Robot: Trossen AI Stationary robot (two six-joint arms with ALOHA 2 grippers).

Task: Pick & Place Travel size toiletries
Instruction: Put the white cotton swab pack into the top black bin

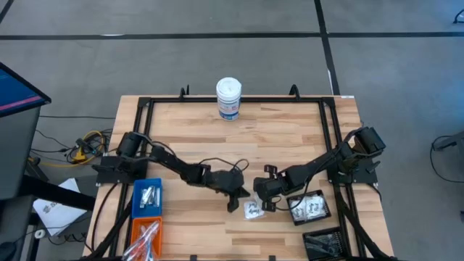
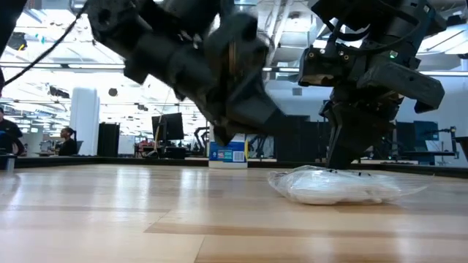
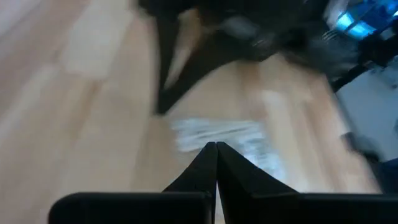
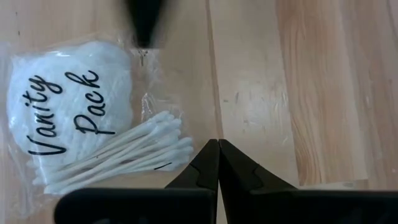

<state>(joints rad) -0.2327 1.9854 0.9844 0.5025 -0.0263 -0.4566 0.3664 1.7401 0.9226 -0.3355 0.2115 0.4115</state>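
Clear crinkly plastic marks the thing in play: a vanity packet (image 1: 253, 210) with a white pad and a fan of cotton swabs inside lies flat on the wooden tabletop (image 1: 290, 138), near its front edge, between the two arms. The right end effector (image 1: 269, 205) hovers just beside the packet on its right side, fingers pressed together and holding nothing; in the right wrist view its closed tips sit at the swab end of the packet (image 4: 93, 140), the swabs running slantwise away from those tips toward the pad. The left end effector (image 1: 233, 204), also closed and empty, slants mostly sideways toward the packet just off its left edge, and its dark tip shows in the right wrist view at the packet's far border. Both stand about equally near, so the packet is bracketed, one tip on each side. From the low view the packet (image 2: 336, 185) rests on the wood with the right arm's fingers standing just behind it. My judgement is that either arm must first spread its fingers and shift over the packet's body; the right one seems better lined up with the bins on its side. At least two more such packets sit in the black tray (image 1: 324, 212) close by.
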